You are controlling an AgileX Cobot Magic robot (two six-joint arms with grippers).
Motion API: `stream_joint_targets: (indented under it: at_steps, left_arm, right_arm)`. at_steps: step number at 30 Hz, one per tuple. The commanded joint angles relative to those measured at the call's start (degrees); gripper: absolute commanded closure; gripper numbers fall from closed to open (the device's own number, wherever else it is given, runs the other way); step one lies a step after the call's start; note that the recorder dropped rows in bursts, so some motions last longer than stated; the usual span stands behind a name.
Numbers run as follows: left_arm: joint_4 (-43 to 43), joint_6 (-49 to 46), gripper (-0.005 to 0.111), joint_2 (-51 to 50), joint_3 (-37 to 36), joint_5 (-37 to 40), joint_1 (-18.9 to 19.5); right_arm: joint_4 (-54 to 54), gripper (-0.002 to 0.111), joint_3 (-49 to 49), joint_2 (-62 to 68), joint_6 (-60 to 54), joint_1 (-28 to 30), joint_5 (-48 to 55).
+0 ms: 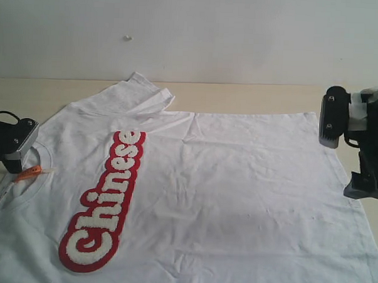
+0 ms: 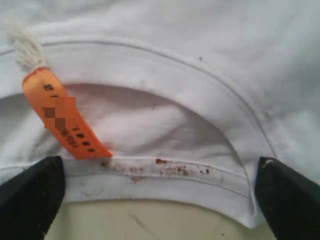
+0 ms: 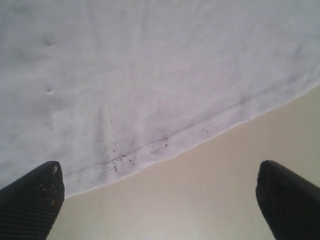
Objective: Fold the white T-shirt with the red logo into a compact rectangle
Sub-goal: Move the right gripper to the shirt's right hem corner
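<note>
The white T-shirt (image 1: 237, 181) lies spread face up on a pale beige table (image 1: 254, 94), neck toward the left arm and bottom hem toward the right arm. The cotton is soft and thin, creased with shallow wrinkles across the middle. The red logo (image 1: 105, 203) is a long, fuzzy patch with rounded edges, its puffy white letters spelling "Chinese" along the chest. 1 sleeve (image 1: 144, 95) at the far edge is doubled over on itself.

The collar (image 2: 165, 62) is a ribbed band with 2 lines of stitching, and brownish specks dot its back seam. An orange tag (image 2: 62, 115), smooth and ribbon-like with dark print, hangs inside the neck from a frayed white string.

The left gripper (image 2: 160, 200) sits at the neck opening, its 2 black fingers (image 2: 30, 195) spread wide to either side of the collar's back edge and holding nothing; I cannot tell whether they touch the cloth. The right gripper (image 3: 160, 200) hovers over the hem (image 3: 165, 145), which curves across bare table and carries small dark flecks. Its textured black fingers (image 3: 30, 200) are also spread wide, with nothing between them.

Behind the table stands a plain white wall (image 1: 213, 30).
</note>
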State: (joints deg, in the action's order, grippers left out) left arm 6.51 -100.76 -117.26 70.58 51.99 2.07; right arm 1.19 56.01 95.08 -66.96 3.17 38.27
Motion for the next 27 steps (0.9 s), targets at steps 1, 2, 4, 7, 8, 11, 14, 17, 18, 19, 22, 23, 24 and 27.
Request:
stream_joint_targets:
  at_steps: [1, 2, 4, 7, 8, 11, 14, 17, 18, 19, 22, 23, 24, 27]
  left_arm:
    - [-0.06, 0.54, 0.002, -0.65, 0.04, -0.93, -0.06]
    - [-0.06, 0.54, 0.002, -0.65, 0.04, -0.93, -0.06]
    - [-0.06, 0.54, 0.002, -0.65, 0.04, -0.93, -0.06]
    - [-0.06, 0.54, 0.002, -0.65, 0.04, -0.93, -0.06]
    - [-0.06, 0.54, 0.002, -0.65, 0.04, -0.93, -0.06]
    - [-0.06, 0.54, 0.002, -0.65, 0.04, -0.93, -0.06]
    - [-0.06, 0.54, 0.002, -0.65, 0.04, -0.93, -0.06]
    - [-0.06, 0.54, 0.002, -0.65, 0.04, -0.93, -0.06]
    - [-0.06, 0.54, 0.002, -0.65, 0.04, -0.93, -0.06]
    - [-0.06, 0.54, 0.002, -0.65, 0.04, -0.93, -0.06]
    - [-0.06, 0.54, 0.002, -0.65, 0.04, -0.93, -0.06]
    - [-0.06, 0.54, 0.002, -0.65, 0.04, -0.93, -0.06]
    - [-0.06, 0.54, 0.002, -0.65, 0.04, -0.93, -0.06]
    - [-0.06, 0.54, 0.002, -0.65, 0.04, -0.93, -0.06]
  right_arm:
    - [0.72, 0.003, 0.37, 2.95, -9.84, 0.19, 2.72]
    - [0.72, 0.003, 0.37, 4.08, -10.96, 0.36, 2.97]
    - [0.72, 0.003, 1.46, 5.77, -11.36, 1.21, 3.76]
    - [-1.19, 0.003, 4.31, 7.89, -13.84, 2.97, 7.56]
    - [-1.57, 0.003, 5.12, 8.40, -14.47, 3.54, 8.44]
    - [-3.96, 0.003, 7.92, 9.84, -16.29, 5.01, 9.14]
    - [-3.94, 0.003, 10.09, 11.28, -16.87, 5.27, 9.13]
    - [-4.93, 0.003, 12.75, 14.34, -16.87, 5.27, 11.64]
    - [-5.39, 0.003, 13.73, 15.41, -16.98, 5.27, 12.43]
    - [-5.39, 0.003, 14.50, 16.19, -17.22, 5.27, 12.56]
    - [-5.41, 0.003, 16.43, 18.26, -18.77, 5.27, 12.56]
    - [-5.41, 0.003, 16.90, 19.01, -18.92, 5.27, 12.35]
    - [-5.41, 0.003, 17.05, 19.58, -18.92, 5.27, 12.35]
    - [-4.44, 0.003, 17.05, 20.97, -19.52, 5.59, 11.14]
